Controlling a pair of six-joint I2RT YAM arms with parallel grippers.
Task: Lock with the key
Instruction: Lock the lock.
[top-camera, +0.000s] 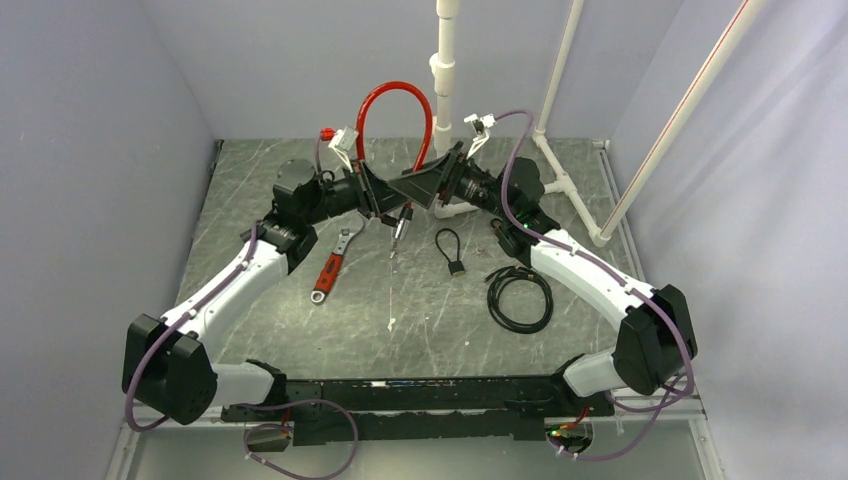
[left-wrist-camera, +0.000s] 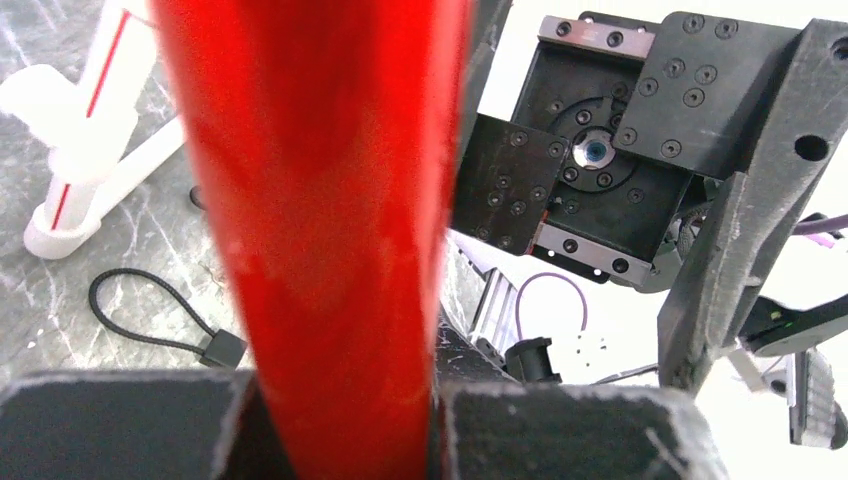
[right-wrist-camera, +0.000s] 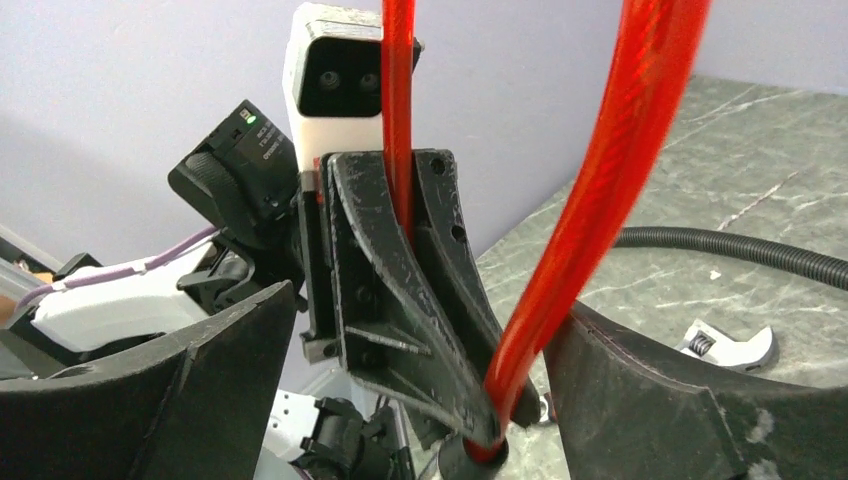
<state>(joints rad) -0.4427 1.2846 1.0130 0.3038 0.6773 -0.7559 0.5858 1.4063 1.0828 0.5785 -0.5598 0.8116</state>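
Observation:
A red cable lock (top-camera: 397, 100) arches up over the middle of the table. My left gripper (top-camera: 385, 205) is shut on one leg of it; in the left wrist view the red cable (left-wrist-camera: 330, 200) fills the gap at my left gripper (left-wrist-camera: 345, 400). My right gripper (top-camera: 428, 190) faces it, open. In the right wrist view my right gripper (right-wrist-camera: 430, 300) stands wide around the red cable (right-wrist-camera: 600, 190), which runs close to the right finger. A black block on a thin cord loop lies on the table near the right arm, also in the left wrist view.
A red-handled wrench (top-camera: 333, 268) lies to the left of centre. A coiled black cable (top-camera: 520, 297) lies on the right. White pipes (top-camera: 443, 60) stand at the back and slant along the right wall. A black ribbed hose (right-wrist-camera: 730, 250) crosses the table.

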